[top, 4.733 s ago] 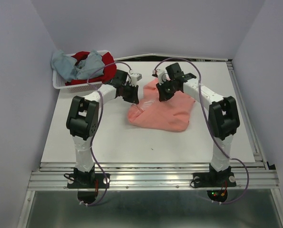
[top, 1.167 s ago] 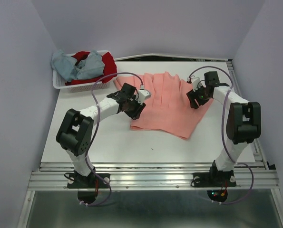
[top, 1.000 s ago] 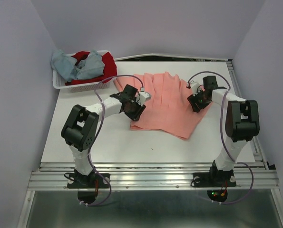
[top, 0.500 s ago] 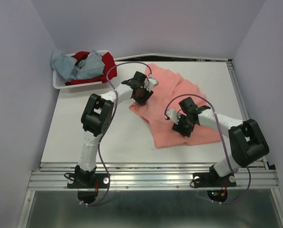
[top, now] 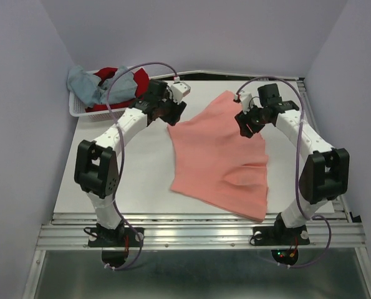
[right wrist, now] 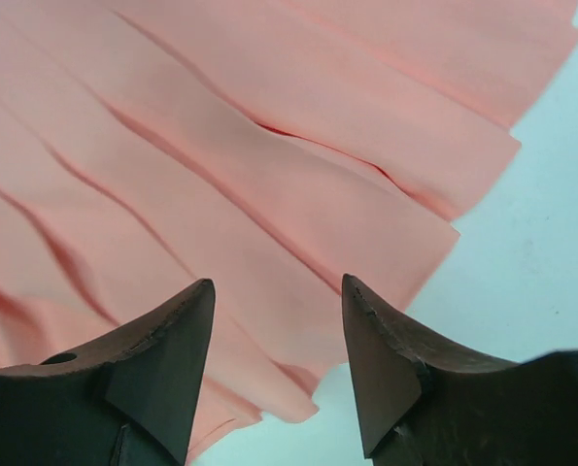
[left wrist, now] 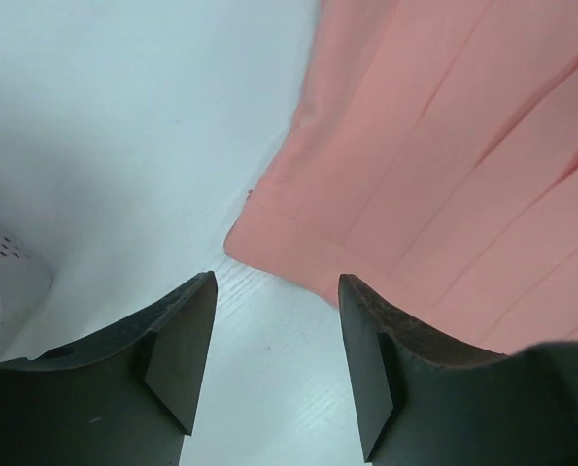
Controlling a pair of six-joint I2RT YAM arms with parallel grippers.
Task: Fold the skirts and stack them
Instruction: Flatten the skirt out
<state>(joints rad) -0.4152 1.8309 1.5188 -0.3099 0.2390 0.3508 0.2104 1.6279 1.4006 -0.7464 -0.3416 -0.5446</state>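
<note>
While the far-left basket [top: 79, 112] holds the blue-grey skirt [top: 83, 82] and dark red skirt [top: 141, 83], we see the salmon-pink skirt [top: 219, 159] spread on the tabletop [top: 123, 180]. Wrist views alone show left claw [left wrist: 276, 283] and right claw [right wrist: 279, 284] parted wide, holding nothing, over its edges.

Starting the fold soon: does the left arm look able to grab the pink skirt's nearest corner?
Probably yes: the left gripper, jaws open, frames that corner of the salmon-pink skirt; nothing between, only bare table beside it.

Robot lab test cell. Plain lavender walls [top: 23, 131] enclose white table [top: 141, 180]. Extruded aluminium rails [top: 197, 235] along near edge. Left arm [top: 124, 124], right arm [top: 300, 137] bolted there, purple cables [top: 141, 63] looped.
</note>
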